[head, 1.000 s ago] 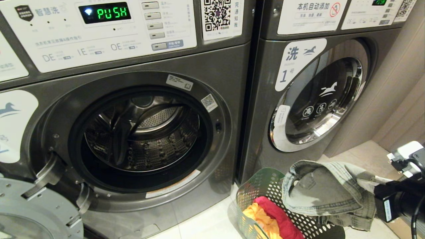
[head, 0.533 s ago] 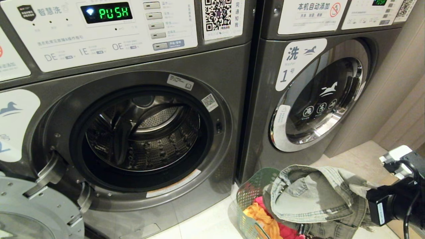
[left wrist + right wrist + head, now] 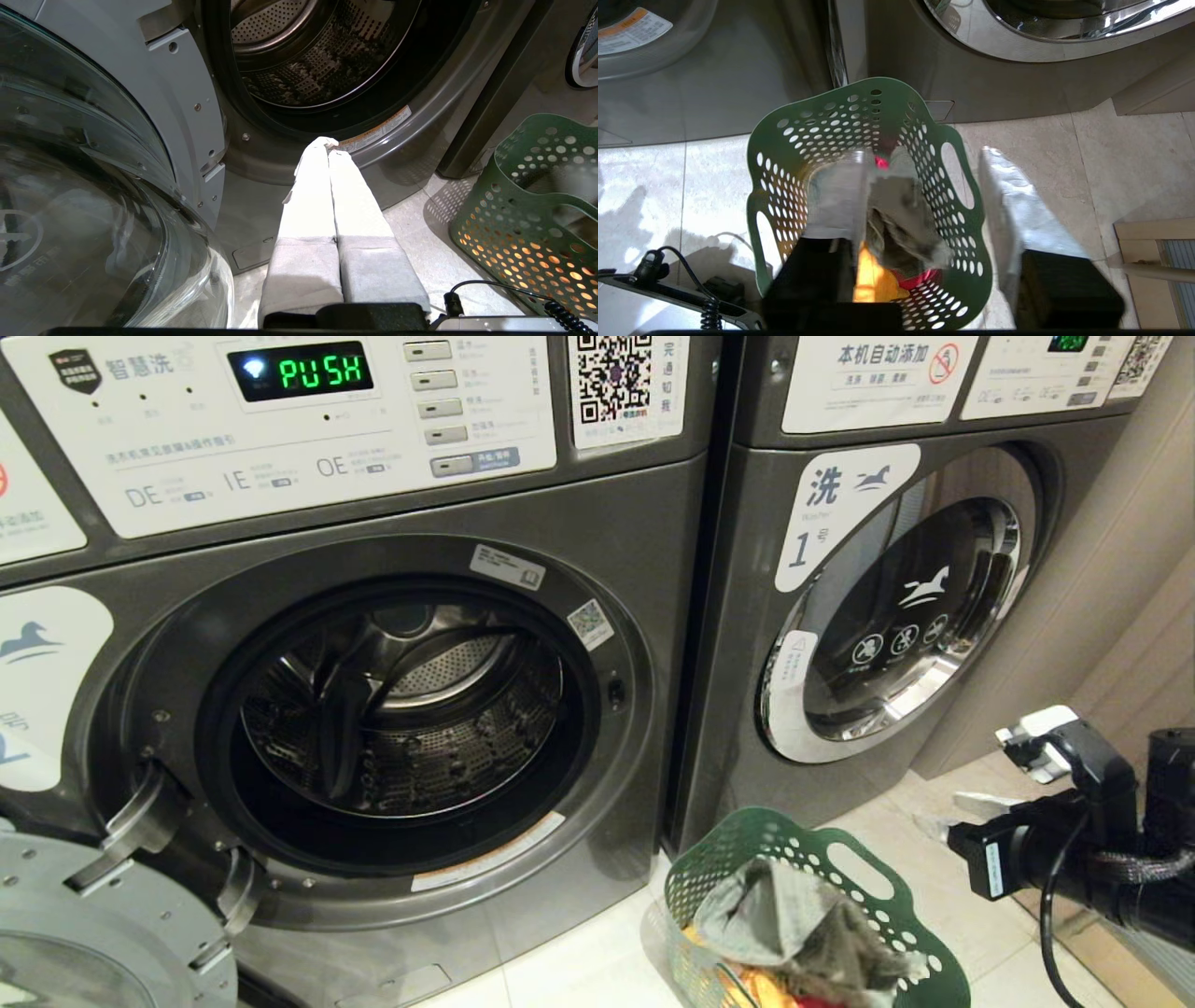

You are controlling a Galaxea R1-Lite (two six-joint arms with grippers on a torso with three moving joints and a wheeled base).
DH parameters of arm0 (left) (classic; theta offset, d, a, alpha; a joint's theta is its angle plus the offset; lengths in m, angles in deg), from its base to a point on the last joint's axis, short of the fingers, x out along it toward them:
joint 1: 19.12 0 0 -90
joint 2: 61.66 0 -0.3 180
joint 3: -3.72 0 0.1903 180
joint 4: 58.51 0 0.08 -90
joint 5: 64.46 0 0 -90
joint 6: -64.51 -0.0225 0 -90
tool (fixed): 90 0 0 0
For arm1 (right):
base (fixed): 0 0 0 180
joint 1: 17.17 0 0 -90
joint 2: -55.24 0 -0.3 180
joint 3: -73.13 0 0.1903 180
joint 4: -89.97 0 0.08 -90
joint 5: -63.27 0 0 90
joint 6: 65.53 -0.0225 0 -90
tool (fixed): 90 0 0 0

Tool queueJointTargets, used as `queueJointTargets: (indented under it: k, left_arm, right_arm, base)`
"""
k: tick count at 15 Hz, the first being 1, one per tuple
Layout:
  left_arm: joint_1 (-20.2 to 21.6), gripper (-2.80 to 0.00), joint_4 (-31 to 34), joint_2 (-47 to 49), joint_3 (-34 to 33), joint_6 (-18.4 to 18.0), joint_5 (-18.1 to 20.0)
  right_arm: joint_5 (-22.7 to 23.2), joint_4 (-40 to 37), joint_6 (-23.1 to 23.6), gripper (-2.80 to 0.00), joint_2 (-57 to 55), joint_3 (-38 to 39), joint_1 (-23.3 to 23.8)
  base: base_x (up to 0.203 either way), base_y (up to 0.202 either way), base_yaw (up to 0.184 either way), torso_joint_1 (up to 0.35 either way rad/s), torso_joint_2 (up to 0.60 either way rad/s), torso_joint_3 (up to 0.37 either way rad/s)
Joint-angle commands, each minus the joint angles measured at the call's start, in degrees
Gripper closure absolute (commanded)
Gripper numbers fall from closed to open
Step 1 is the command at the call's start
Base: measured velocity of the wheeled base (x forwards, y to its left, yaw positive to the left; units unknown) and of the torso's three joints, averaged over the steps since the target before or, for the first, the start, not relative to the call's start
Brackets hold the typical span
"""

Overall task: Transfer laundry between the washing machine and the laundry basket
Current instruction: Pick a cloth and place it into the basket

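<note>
The washing machine (image 3: 607,523) stands with its round door (image 3: 84,933) swung open at the lower left, and its steel drum (image 3: 401,709) holds no cloth. To its right, on the floor, the green laundry basket (image 3: 868,868) holds the laundry. A grey-olive piece (image 3: 784,924) (image 3: 896,219) lies on top of a mustard-orange piece (image 3: 873,280) and a red-pink one (image 3: 915,280). My right gripper (image 3: 952,812) (image 3: 924,154) hangs open over the basket's right side, nothing in it. My left gripper (image 3: 327,142) is shut and empty, low before the washer's front.
A like machine marked "1" (image 3: 896,616) stands to the right with its door shut. A beige wall (image 3: 1120,569) closes the right side. Pale floor tiles (image 3: 1087,154) surround the basket, with a wooden edge (image 3: 1153,261) to its right. The open glass door (image 3: 93,210) fills the space left of my left gripper.
My right gripper has opened and let go of the grey-olive piece. The piece hung over the basket and has dropped into it. The left arm has not moved.
</note>
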Motion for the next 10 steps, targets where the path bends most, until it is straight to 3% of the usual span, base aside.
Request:
queueJointTargets:
  k: [1,10]
  left_arm:
    - [0.0,0.0,0.0,0.0,0.0,0.0,0.0]
    - [0.0,0.0,0.0,0.0,0.0,0.0,0.0]
  right_arm:
    - [0.0,0.4,0.0,-2.8,-3.9,-0.9,0.1]
    - [0.0,-2.3,0.0,-2.8,-3.9,-0.1,0.1]
  base:
    - [0.0,0.0,0.0,0.0,0.0,0.0]
    - [0.0,0.0,0.0,0.0,0.0,0.0]
